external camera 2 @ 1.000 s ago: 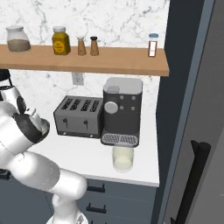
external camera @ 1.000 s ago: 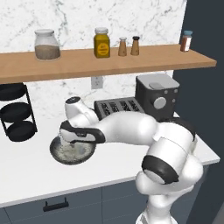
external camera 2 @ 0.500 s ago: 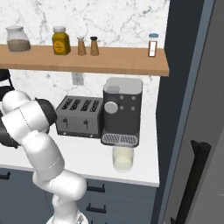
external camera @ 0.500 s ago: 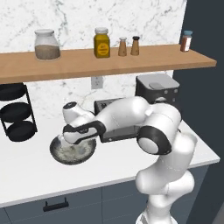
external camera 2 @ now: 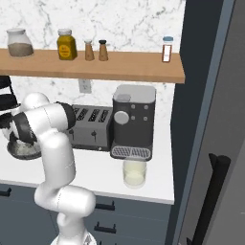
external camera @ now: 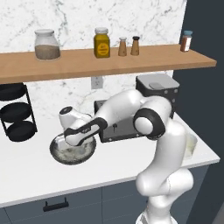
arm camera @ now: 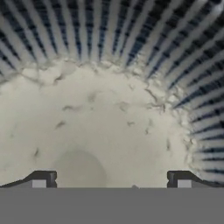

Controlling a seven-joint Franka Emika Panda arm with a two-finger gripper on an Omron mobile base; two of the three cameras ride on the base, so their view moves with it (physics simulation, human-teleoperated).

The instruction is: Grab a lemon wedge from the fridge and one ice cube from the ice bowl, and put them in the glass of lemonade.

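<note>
The ice bowl (external camera: 72,151) sits on the white counter (external camera: 109,168), left of the toaster (external camera 2: 89,127), directly under the gripper (arm camera: 111,179), whose 2 fingertips (arm camera: 40,179) stand wide apart, empty, above its whitish grainy inside. The glass of lemonade (external camera 2: 134,173) stands before the coffee machine (external camera 2: 134,122).

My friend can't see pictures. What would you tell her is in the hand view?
The camera looks straight down into the ice bowl, close up, at its whitish grainy inside ringed by a dark ribbed wall. The pincer is open, its two small dark fingertips poking up at the bottom, far apart. No single ice cube can be made out.
</note>
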